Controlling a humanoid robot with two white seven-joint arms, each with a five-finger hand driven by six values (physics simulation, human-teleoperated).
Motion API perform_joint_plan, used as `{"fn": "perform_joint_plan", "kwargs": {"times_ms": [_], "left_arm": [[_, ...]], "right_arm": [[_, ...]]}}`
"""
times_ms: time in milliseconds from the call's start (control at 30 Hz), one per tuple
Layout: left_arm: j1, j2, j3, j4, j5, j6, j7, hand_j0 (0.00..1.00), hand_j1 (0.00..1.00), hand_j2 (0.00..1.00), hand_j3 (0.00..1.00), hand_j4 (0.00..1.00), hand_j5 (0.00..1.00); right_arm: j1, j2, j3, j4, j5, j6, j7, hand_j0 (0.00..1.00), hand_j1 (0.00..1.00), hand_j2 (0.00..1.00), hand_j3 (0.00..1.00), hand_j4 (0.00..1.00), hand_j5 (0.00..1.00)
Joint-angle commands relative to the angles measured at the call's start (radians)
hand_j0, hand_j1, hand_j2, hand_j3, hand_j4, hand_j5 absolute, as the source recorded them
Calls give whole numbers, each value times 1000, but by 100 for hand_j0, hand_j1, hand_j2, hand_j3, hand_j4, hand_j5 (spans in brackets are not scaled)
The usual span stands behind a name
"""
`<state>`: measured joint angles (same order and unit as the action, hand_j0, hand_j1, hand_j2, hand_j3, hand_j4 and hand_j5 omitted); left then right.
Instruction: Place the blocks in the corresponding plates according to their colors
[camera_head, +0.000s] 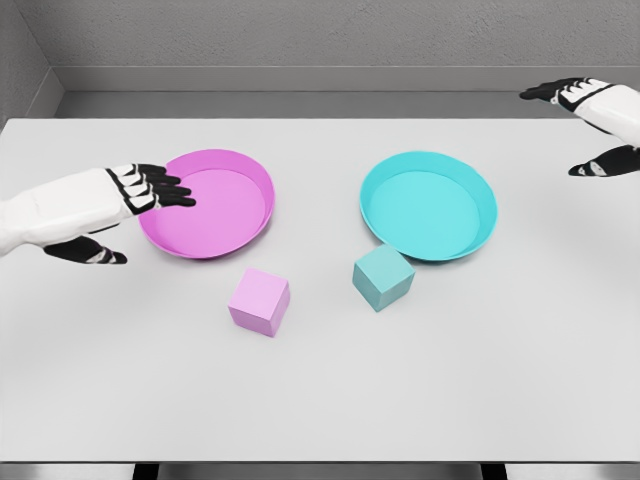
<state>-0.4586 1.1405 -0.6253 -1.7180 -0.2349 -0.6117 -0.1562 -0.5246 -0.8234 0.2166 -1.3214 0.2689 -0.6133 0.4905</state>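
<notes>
Reaching in from the left, the left hand has its black fingers extended and released, tips over the left rim of the round magenta plate, thumb apart below, grasping nothing. The right hand sits at the far right edge, fingers spread, thumb low, empty. On the white table the pink cube lies just near of the magenta plate; the teal cube touches the near rim of the round cyan plate.
</notes>
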Motion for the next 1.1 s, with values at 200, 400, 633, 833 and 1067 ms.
{"fn": "perform_joint_plan", "kwargs": {"times_ms": [200, 400, 633, 833, 1067], "left_arm": [[-51, -90, -157, -21, 13, 1, 1, 100, 100, 100, 100, 100, 100], [-77, -146, -313, -23, 163, 1, 9, 100, 100, 100, 100, 100, 100], [-83, -154, -330, -22, 169, 1, 1, 100, 100, 100, 100, 100, 100], [-94, -203, -332, 9, 167, 56, 0, 100, 100, 100, 100, 100, 100], [-100, -228, -335, 12, 163, 89, -3, 100, 100, 100, 100, 100, 100]], "right_arm": [[5, 3, -3, -9, 1, 2, 10, 100, 100, 100, 100, 100, 100], [-86, -51, 265, -163, 4, 2, 8, 100, 100, 100, 100, 100, 100], [-146, -97, 425, -297, 6, 2, 8, 100, 100, 100, 100, 100, 100], [-138, -97, 451, -389, 7, 2, 10, 100, 100, 100, 100, 100, 100], [-133, -79, 492, -437, 9, 2, 10, 100, 100, 100, 100, 100, 100]]}}
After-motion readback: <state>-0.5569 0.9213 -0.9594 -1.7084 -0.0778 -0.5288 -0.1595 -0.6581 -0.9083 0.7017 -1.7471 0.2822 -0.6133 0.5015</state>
